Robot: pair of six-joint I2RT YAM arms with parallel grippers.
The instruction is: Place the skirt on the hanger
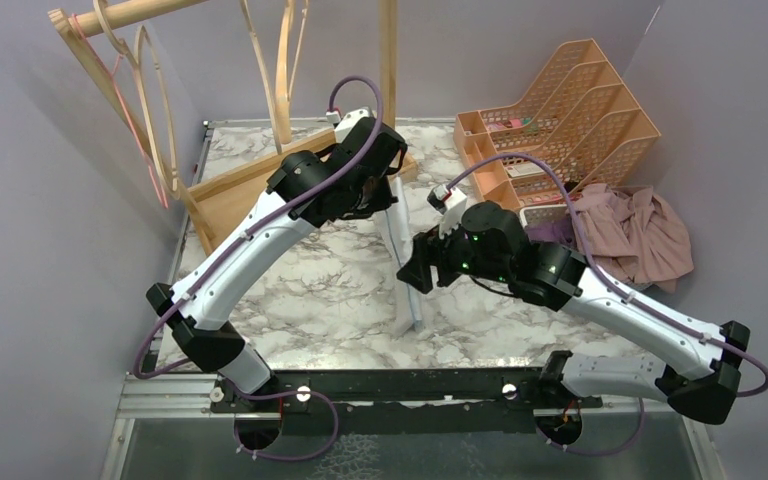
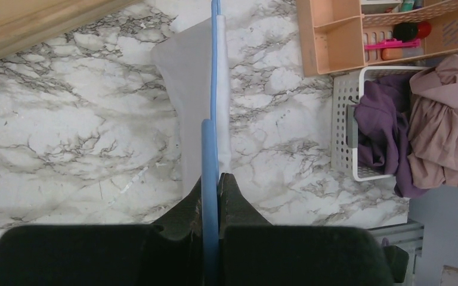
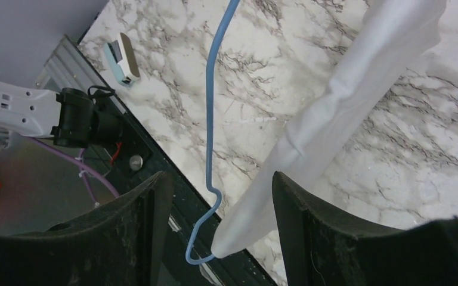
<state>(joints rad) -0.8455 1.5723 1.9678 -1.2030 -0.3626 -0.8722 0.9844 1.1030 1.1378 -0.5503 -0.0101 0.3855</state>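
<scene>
here, skirt (image 2: 191, 89) along hanger (image 2: 214, 71), long axis running far-to-near

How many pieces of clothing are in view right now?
3: a white fabric skirt at centre, a purple cloth garment in the white plastic basket, a dusty pink cloth garment heaped against it. Others may be hidden underneath.

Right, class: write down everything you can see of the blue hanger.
The blue hanger is a thin, smooth rod, seemingly plastic, with a kinked, hooked end. One end is clamped in the shut left gripper, and it runs toward the table's near edge. The white skirt lies along it, touching it. The hooked end sits beyond the open right gripper.
</scene>
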